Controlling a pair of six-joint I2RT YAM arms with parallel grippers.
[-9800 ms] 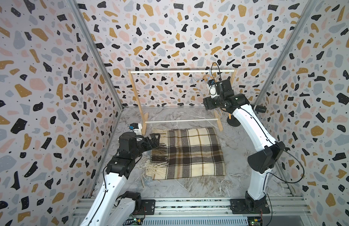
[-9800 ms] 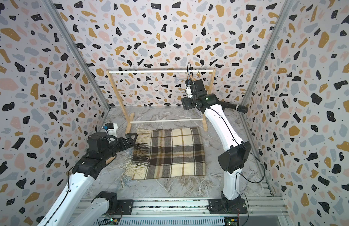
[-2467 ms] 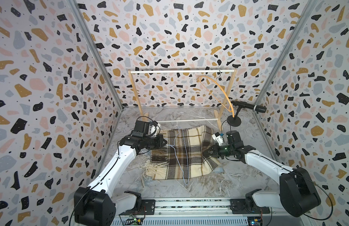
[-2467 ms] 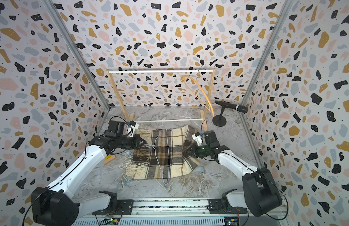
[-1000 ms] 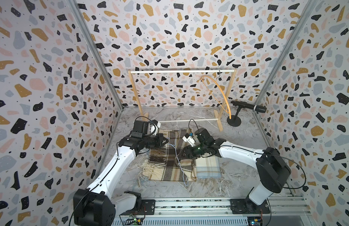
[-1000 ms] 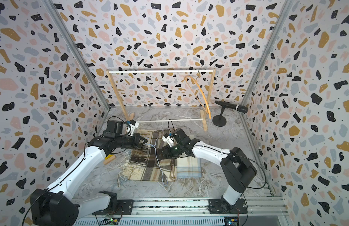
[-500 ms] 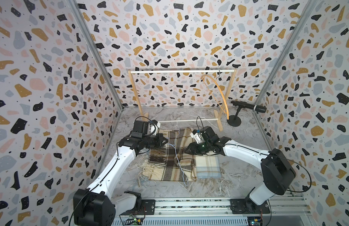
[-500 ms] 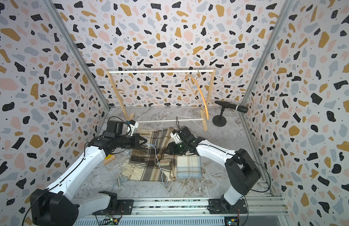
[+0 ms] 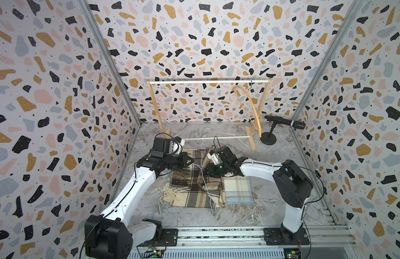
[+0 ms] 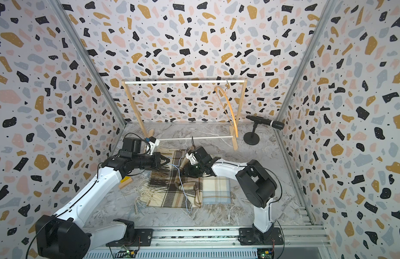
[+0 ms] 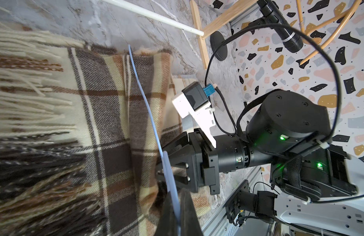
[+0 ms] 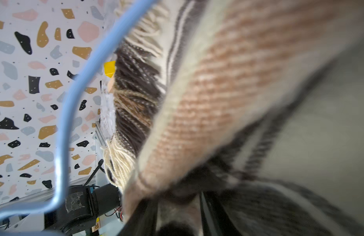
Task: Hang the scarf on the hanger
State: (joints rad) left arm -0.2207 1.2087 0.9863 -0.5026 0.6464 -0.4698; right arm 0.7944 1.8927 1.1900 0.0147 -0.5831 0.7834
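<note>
The scarf [image 9: 190, 190] lies on the table [image 9: 228, 132] in front of the rack [image 9: 205, 82], the wire hanger [image 12: 61, 132] over it, a microphone [image 9: 282, 122] standing right of the rack.

The scene holds two arms (left arm [image 9: 136, 192], right arm [image 9: 259, 170]), one plaid scarf [image 9: 187, 192], two hangers (blue wire hanger [image 12: 62, 132], tan hanger [image 9: 254, 108]), one wooden rack [image 9: 208, 82], one microphone [image 9: 284, 121], one small block [image 10: 125, 182].

Probably a robotics lab cell: terrazzo-printed wall panels [image 9: 205, 44] box in a grey marble-print surface [image 9: 187, 218], white-and-black robot arms [image 9: 131, 192] bolt to a silver aluminium rail [image 9: 217, 234] at 6 o'clock, a black stand microphone [image 9: 282, 121] at 2 o'clock.
</note>
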